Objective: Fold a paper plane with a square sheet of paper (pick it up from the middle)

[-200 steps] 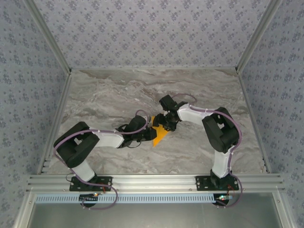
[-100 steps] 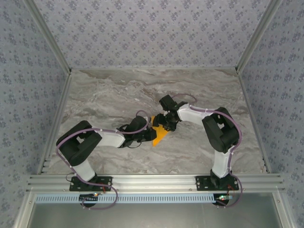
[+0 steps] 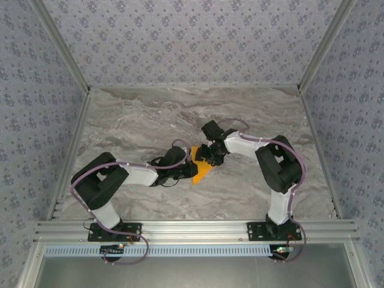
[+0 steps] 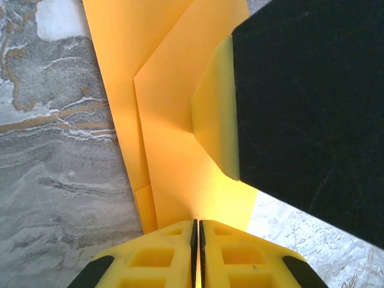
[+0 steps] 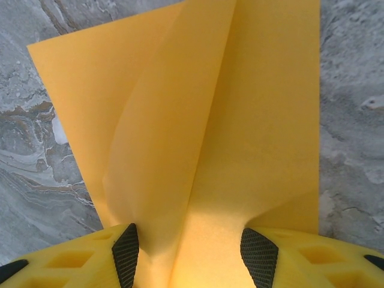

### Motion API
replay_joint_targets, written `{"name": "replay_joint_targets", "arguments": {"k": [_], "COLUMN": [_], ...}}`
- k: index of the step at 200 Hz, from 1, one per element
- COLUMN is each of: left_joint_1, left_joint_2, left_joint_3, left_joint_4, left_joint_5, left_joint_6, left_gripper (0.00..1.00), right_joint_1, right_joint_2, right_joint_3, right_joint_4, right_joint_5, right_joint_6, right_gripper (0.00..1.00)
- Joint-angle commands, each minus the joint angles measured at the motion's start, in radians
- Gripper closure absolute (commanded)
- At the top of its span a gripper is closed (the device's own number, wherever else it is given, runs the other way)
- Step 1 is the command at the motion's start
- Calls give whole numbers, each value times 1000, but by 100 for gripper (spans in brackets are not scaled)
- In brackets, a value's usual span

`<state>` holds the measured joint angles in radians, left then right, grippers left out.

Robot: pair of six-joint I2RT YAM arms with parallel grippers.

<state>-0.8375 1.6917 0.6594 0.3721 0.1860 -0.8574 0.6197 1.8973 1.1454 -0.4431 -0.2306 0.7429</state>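
Paper: orange paper, partly folded, lies near the middle of the table, between the two grippers. From above it reads as a narrow wedge with its sharp tip toward the arm bases.
Paper, left wrist view: overlapping layers lie on the grey marble, with a slanted folded edge running up from the fingertips.
Paper, right wrist view: one flap stands up off the flat part as a soft ridge – the rest lies on the marble.
Left gripper: low over the paper's left side. In its own camera the yellow fingers are pressed together, with only a thin dark seam between them, and their tips meet the paper's near edge. Whether a layer is nipped in that seam I cannot tell.
Right gripper: at the paper's upper right end, just beside the left one. In its own camera the jaws stand apart at a middling width, one black-padded fingertip on each side of the raised flap – the ridge runs up between them. Not closed on it.
Right finger from the left wrist: a black body with a yellow pad, down on the paper to the right of the fold.
Arms: both reach inward from the near edge, elbows out.
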Motion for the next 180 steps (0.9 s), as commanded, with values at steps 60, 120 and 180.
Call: {"name": "replay_joint_targets", "arguments": {"k": [60,120,180], "left_joint_1": [3,3,3], "left_joint_2": [16,16,-11], "left_joint_3": [26,25,19], "left_joint_4": [-22,-25,-14], "left_joint_5": [-10,-12,2], "left_joint_6": [15,12,12], "left_gripper": [87,87,86], "right_joint_1": [23,31,38], "right_joint_2": [216,250,276], "right_joint_3": [-50,-24,-8], "right_joint_4": [-58,-68,-79], "right_joint_5": [53,45,45], "right_joint_6": [-20,-35,-45], "right_gripper": [42,38,35]}}
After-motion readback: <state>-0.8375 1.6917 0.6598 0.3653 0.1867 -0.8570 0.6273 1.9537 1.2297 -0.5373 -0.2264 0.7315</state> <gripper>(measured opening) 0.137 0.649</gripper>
